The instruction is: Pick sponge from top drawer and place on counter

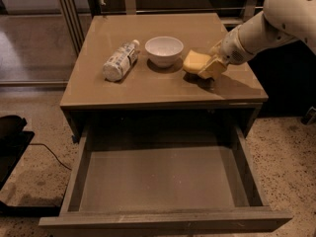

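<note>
The counter (148, 85) spreads tan and glossy across the top of the low cabinet. Below it the top drawer (158, 179) stands pulled fully out, its grey bottom bare. The white robot arm (266, 26) reaches in from the upper right. A plastic bottle (120, 60) lies on its side at the counter's left, and a white bowl (164, 50) sits near the middle. The sponge (194, 61) is just right of the bowl, low on the counter. The gripper (213, 65) is at the sponge's right end, touching it; whether it clasps the sponge or has released it cannot be told.
</note>
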Available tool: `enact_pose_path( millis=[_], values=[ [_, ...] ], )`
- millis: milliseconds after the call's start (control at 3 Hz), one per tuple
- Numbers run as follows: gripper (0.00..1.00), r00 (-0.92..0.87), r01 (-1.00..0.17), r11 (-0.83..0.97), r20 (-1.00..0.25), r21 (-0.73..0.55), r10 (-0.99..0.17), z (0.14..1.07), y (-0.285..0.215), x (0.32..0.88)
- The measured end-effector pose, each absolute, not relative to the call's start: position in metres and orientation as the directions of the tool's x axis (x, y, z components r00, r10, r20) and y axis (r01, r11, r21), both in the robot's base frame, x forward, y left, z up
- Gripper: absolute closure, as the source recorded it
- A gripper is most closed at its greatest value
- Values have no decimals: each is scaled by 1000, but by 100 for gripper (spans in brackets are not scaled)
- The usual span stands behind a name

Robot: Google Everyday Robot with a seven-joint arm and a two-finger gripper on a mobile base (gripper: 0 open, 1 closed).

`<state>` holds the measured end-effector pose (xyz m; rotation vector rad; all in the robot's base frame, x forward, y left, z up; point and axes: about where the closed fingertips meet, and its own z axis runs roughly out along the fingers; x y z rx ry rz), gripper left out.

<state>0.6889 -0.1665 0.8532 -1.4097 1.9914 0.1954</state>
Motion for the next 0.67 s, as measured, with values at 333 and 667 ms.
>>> enact_pose_path(
  millis=[333, 667],
  values=[
    [0, -182, -880, 402, -602, -253, -778, 853, -166, 689],
    [0, -182, -880, 402, -602, -253, -778, 853, -166, 689]
  ],
)
